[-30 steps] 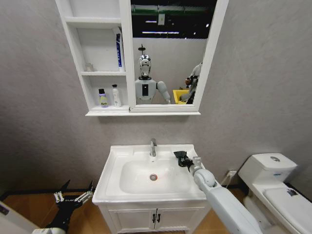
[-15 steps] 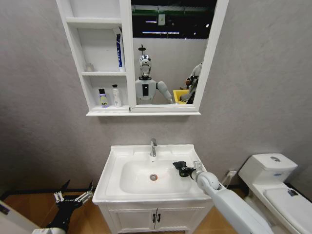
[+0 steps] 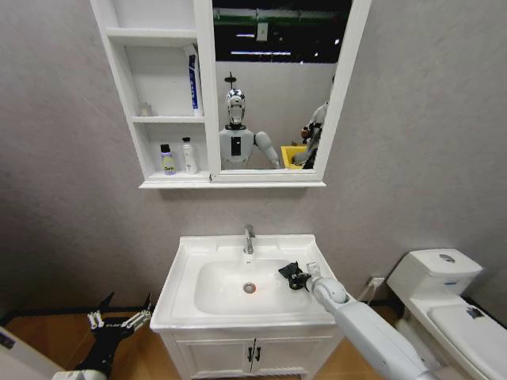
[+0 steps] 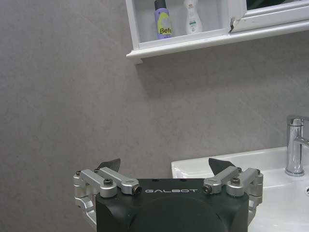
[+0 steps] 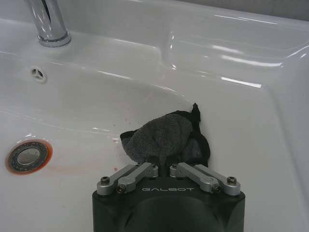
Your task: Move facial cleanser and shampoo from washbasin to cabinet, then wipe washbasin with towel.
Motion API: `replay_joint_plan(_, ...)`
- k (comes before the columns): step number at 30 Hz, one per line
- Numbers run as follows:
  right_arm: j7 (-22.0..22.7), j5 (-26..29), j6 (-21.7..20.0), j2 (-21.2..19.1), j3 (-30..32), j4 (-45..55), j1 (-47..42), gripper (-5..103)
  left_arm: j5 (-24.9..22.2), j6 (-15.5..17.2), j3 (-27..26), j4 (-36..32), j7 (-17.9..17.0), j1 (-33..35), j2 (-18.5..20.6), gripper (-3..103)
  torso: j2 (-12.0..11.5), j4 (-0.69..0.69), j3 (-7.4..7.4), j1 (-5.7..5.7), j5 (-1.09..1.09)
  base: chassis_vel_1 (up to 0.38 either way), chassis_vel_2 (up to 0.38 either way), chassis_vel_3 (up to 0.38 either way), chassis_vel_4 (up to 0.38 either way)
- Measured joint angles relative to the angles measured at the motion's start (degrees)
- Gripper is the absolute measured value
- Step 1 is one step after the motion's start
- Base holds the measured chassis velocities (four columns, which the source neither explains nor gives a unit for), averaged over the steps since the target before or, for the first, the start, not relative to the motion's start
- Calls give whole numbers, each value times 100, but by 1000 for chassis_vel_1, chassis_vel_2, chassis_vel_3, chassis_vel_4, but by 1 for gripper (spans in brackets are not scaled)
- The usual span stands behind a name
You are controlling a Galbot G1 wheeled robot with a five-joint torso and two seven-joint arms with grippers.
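I have the towel (image 5: 166,137), a small dark bunched cloth with a soft nap, pinched in the right gripper (image 5: 164,162), whose fingers are closed on it. It is pressed against the inner right slope of the washbasin (image 3: 184,273), just below the flat rim. The basin is glossy white ceramic with a rounded bowl, a chrome tap (image 5: 48,21) at the back and a metal drain (image 5: 28,157) ringed by a reddish stain. The gripper's fingertips are buried in the cloth, so I cannot make them out.

My left gripper (image 4: 166,169) hangs low beside the basin's left edge, fingers spread wide and holding nothing.

On the wall above, the white cabinet (image 3: 127,95) holds a purple bottle (image 3: 167,161) and a white bottle (image 3: 189,156) on its lowest shelf; the purple one's label shows 'Befe', the white one's is too small for me to read. The wall is grey and mottled, and a white toilet (image 3: 444,297) sits to the right.
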Motion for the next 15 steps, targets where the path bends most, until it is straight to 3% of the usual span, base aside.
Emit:
replay_joint_plan(8,-177,-304,99,178,-219,-386,50,5,0,0,0,0,0,0,0,100,1,-1,-1,0,-1,0,0,0,0)
replay_joint_plan(15,-165,-173,162,449,-407,-759,195,5,0,0,0,0,0,0,0,100,1,-3,-1,-1,-2,0,0,0,0)
